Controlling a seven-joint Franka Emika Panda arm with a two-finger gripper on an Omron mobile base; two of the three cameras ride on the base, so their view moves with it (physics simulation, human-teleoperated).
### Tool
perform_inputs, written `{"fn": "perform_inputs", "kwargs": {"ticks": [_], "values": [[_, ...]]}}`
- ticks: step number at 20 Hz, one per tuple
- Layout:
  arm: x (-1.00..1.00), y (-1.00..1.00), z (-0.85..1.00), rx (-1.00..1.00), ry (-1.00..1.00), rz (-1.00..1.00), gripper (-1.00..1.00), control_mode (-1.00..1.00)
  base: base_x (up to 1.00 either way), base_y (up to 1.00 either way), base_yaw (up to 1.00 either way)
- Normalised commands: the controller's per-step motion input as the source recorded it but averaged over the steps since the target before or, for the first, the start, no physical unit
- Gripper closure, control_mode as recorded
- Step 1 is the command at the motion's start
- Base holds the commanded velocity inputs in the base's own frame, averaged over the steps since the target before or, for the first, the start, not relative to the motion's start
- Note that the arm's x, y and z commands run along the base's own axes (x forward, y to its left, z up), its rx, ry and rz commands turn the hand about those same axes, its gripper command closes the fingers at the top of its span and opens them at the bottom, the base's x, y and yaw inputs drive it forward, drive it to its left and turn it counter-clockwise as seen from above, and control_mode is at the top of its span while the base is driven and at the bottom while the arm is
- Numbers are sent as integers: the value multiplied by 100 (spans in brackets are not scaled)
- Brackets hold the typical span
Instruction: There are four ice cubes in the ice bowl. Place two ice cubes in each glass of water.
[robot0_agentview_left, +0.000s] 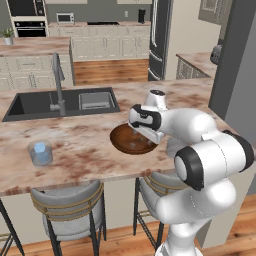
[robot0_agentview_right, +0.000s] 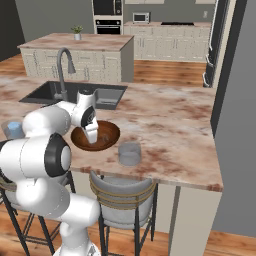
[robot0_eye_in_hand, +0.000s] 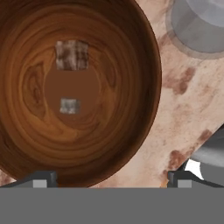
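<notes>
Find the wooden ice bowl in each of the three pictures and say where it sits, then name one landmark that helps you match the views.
Left base view: the ice bowl lies just right of centre on the counter, partly behind the arm.
Right base view: left of centre, near the counter's front edge, behind the hand.
Hand view: it covers the upper left, seen from above, with two ice cubes inside.
Shared landmark: the dark sink beyond the bowl in both base views.

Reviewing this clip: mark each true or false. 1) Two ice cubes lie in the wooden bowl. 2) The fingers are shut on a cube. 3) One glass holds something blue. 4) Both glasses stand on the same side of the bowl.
1) True: two ice cubes lie in the ice bowl.
2) False: the gripper is open above the bowl, holding nothing.
3) True: the far glass shows blue inside.
4) False: the near glass stands on the bowl's other side.
</notes>
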Motion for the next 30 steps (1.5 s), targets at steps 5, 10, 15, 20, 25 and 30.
{"fn": "perform_inputs", "kwargs": {"ticks": [5, 10, 15, 20, 25, 30], "values": [[7, 8, -11, -2, 0, 0, -100, -100, 0, 0, 0], [15, 6, -18, -3, 0, 0, -100, -100, 0, 0, 0], [14, 0, -22, 0, 1, 0, -100, -100, 0, 0, 0], [16, 0, -23, 0, 3, 0, -100, -100, 0, 0, 0], [24, 0, -10, 0, 1, 1, -100, -100, 0, 0, 0], [28, 0, -7, 0, 0, 2, -100, -100, 0, 0, 0]]}}
